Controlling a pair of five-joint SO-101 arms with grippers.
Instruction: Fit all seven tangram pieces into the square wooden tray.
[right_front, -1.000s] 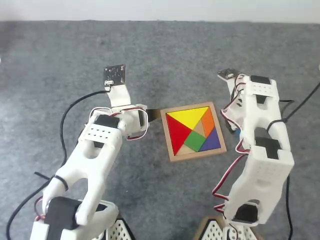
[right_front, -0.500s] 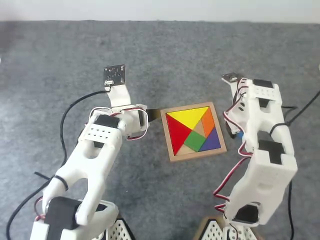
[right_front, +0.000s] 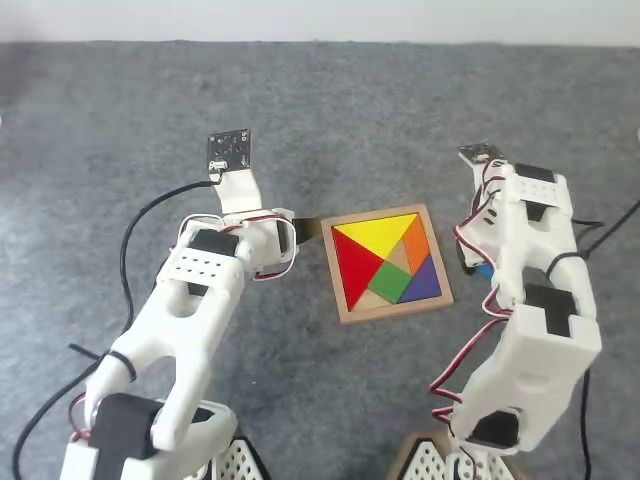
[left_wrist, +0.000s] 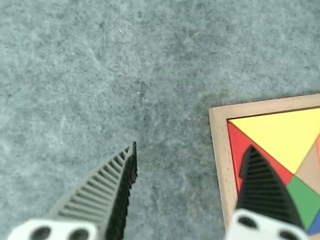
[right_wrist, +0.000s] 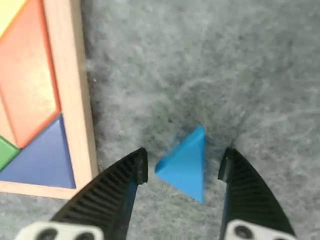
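The square wooden tray (right_front: 343, 303) lies mid-table and holds yellow (right_front: 378, 237), red (right_front: 353, 267), orange, green and purple pieces, with two tan patches between them. A small blue triangle (right_wrist: 186, 162) lies flat on the grey mat just outside the tray's frame (right_wrist: 80, 75), beside the purple piece (right_wrist: 42, 160). My right gripper (right_wrist: 182, 161) is open, one finger on each side of the triangle without touching it. My left gripper (left_wrist: 187, 167) is open at the tray's opposite side. One of its fingers (left_wrist: 260, 182) hangs over the red piece and the other over the mat.
Grey felt mat (right_front: 330, 120) covers the whole table, with free room behind and in front of the tray. The right arm (right_front: 525, 230) stands over the blue triangle (right_front: 484, 271) in the high view. A black cable (right_front: 135, 240) trails by the left arm.
The right arm has shifted a little to the right, away from the tray. The left arm and the tray have not moved.
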